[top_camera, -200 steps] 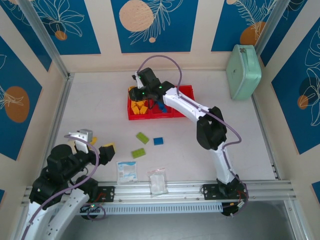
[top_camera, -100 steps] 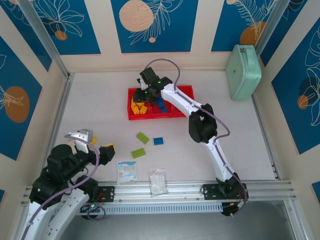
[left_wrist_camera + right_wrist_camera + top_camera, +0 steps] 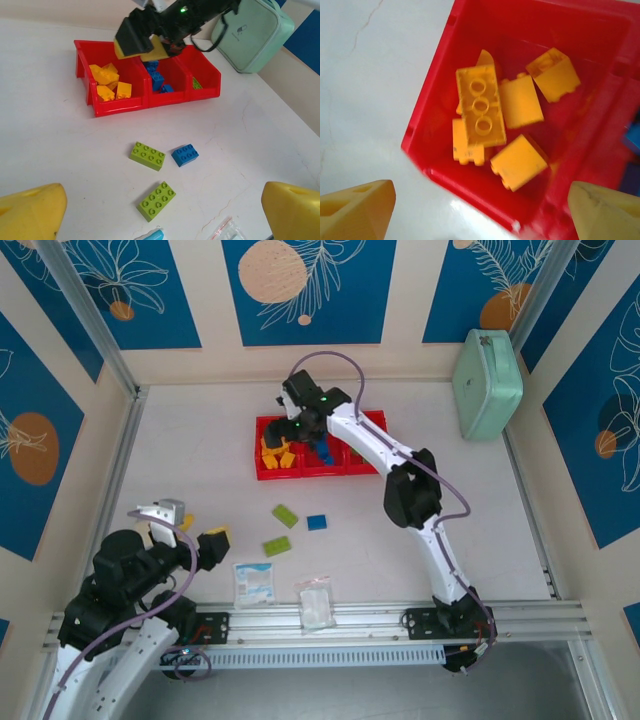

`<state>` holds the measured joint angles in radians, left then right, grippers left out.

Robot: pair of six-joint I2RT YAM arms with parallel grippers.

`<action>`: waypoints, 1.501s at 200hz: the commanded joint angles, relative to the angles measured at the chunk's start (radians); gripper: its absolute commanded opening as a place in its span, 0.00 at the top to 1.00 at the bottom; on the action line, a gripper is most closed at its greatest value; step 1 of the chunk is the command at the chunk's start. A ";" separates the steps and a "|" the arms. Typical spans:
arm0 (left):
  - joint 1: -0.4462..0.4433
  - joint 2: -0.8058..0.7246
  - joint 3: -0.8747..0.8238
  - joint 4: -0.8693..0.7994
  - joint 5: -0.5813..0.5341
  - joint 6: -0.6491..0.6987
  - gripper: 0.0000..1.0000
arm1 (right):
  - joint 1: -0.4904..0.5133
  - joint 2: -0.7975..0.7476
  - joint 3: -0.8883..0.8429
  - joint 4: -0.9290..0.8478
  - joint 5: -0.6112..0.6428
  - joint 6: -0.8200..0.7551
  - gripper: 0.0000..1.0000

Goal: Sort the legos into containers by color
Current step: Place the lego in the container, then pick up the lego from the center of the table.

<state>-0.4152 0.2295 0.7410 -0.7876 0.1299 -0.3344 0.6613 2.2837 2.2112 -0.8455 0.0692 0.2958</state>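
1. The right fingers [image 3: 357,207] are hovering spread wide over the left compartment of the red tray [image 3: 430,85], gripping nothing. This looks like the drop spot for yellow.
2. An oblong yellow brick [image 3: 476,107] is lying underside up on the other yellow bricks, directly beneath the gap. It is probably the piece this arm is delivering.
3. Blue bricks [image 3: 156,77] are sitting in the middle compartment and a green one [image 3: 196,84] in the right, keeping the colours apart.
4. Two lime green bricks [image 3: 148,155] [image 3: 157,200] and a blue brick [image 3: 185,154] are lying loose on the desk [image 3: 60,135], not yet sorted.
5. The left fingers [image 3: 30,215] are standing wide apart and empty at the near left, clear of the right arm.
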 commanded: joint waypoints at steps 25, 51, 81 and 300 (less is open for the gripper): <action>0.007 -0.023 -0.008 0.020 -0.004 0.005 0.01 | 0.055 -0.488 -0.540 0.266 0.047 -0.467 0.09; 0.007 -0.033 -0.015 0.032 0.000 0.007 0.01 | 0.070 -0.710 -0.891 0.459 -0.063 -0.747 0.08; 0.007 -0.012 -0.019 0.039 0.030 0.012 0.01 | 0.072 -0.816 -1.065 0.500 -0.154 -0.873 0.01; 0.007 0.080 -0.014 0.025 0.051 0.008 0.01 | 0.144 -0.340 -0.946 0.310 0.087 -0.956 0.22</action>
<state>-0.4152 0.2996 0.7311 -0.7704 0.1726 -0.3317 0.7944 1.9148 1.2453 -0.4873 0.1295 -0.6468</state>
